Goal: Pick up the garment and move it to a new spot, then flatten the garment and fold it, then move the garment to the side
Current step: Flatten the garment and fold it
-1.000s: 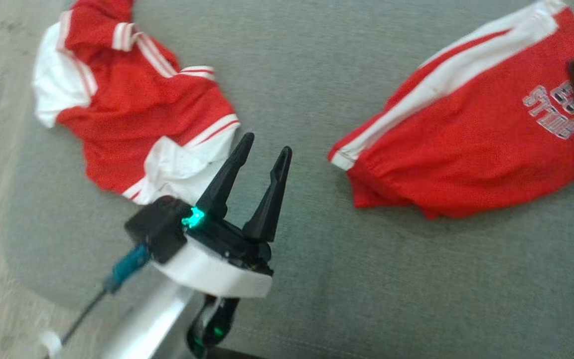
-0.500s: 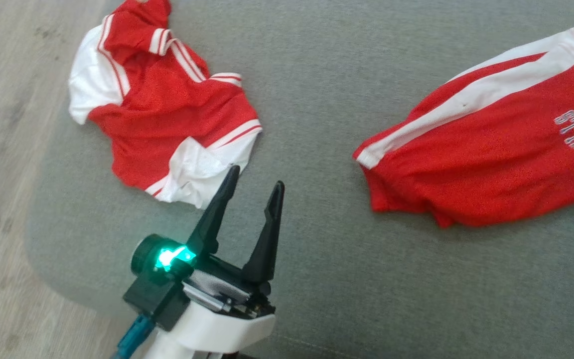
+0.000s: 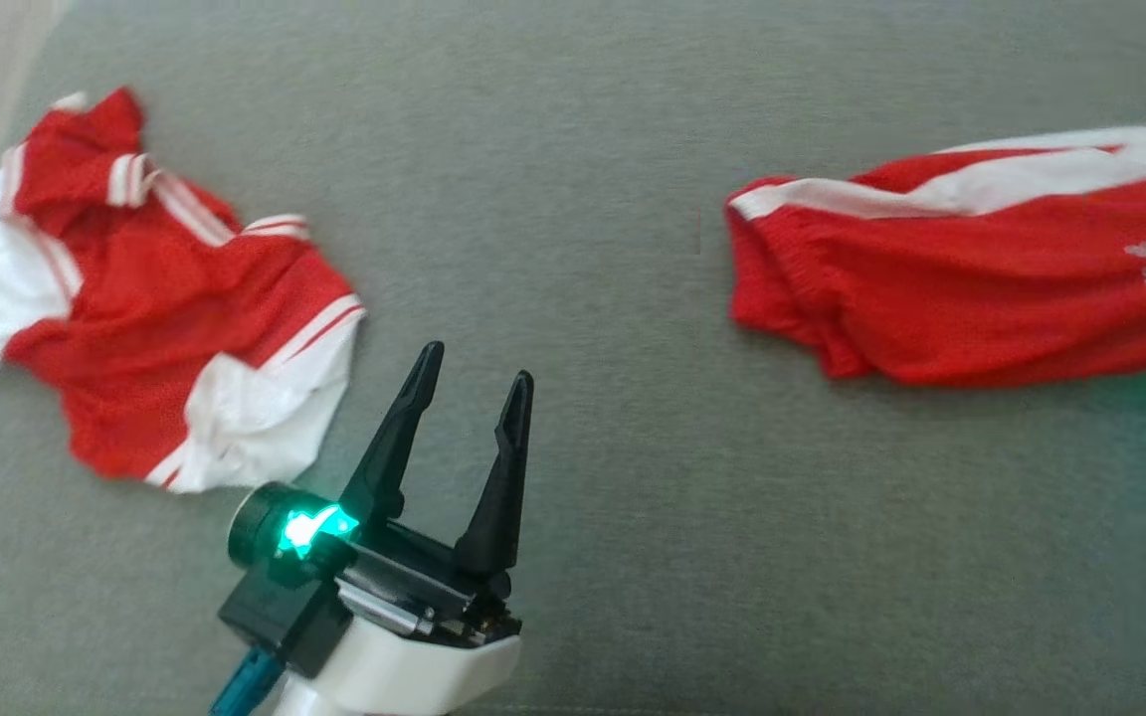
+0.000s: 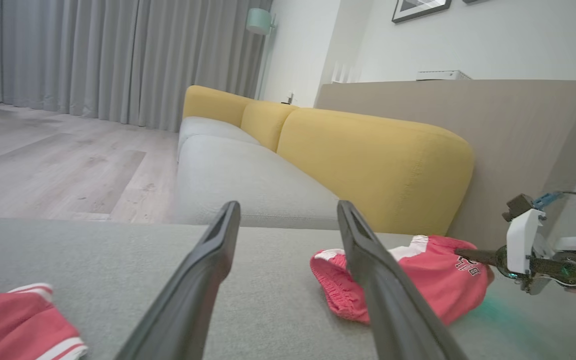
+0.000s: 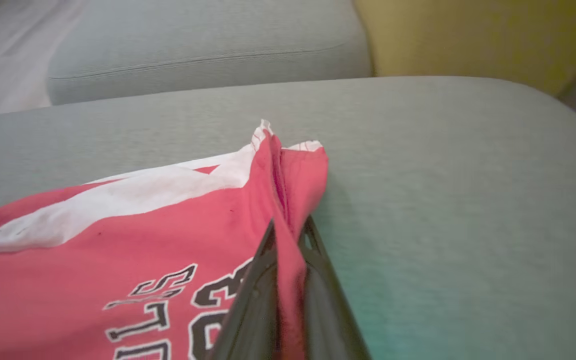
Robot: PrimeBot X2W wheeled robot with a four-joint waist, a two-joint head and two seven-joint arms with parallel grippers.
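- Between the fingers of the right gripper [image 5: 289,225], which are pressed together, sits a pinched fold of the red shorts [image 5: 118,225]. The thin knit rises to a small peak just past the fingertips.
- To the left of those fingers in the wrist view, the rest of the shorts slopes down onto the cushion. They carry one broad white side band and dark outlined lettering.
- The end of the shorts farthest from the right gripper is gathered and puckered like an elastic hem, and it lies flat on the cushion.
- The left gripper [image 3: 477,363] has its two long, dark, tapering fingers spread apart with nothing between them. It hangs over bare fabric, and the shorts lie well off to its right.
- Near the left gripper, on its left, is a second garment, a crumpled red jersey [image 3: 155,308]. It has white panels and thin red-and-white striped trim, bunched into soft ridges.
- There are two garments in all, well apart from each other, with the left gripper between them.
- Under both grippers spreads one wide grey cushion [image 3: 613,497] of finely woven cloth with a rounded edge.
- Beyond the left gripper's fingertips runs a grey sofa seat [image 4: 248,175], backed by three plump yellow back cushions [image 4: 378,160].
- Farther out on the same side lie a pale wood-plank floor [image 4: 43,160] and grey pleated curtains [image 4: 93,55].
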